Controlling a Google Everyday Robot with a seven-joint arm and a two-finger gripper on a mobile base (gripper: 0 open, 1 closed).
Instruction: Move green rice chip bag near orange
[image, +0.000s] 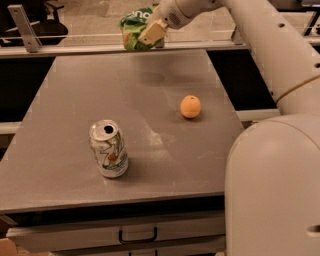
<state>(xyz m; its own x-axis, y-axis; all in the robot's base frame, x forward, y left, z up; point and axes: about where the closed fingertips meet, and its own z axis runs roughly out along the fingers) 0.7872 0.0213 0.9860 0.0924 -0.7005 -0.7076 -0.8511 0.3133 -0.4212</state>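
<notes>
My gripper (148, 34) is shut on the green rice chip bag (133, 29) and holds it in the air above the far edge of the grey table (65, 95). The bag is crinkled, bright green with white lettering, and part of it is hidden behind a tan finger (152, 32). The orange (190, 106) lies on the table right of centre, well in front of and to the right of the bag.
A silver-green soda can (108, 148) stands upright on the near left part of the table. My white arm (270, 40) crosses the upper right and its large body (272, 190) fills the lower right. A drawer handle (137, 235) shows below the table's front edge.
</notes>
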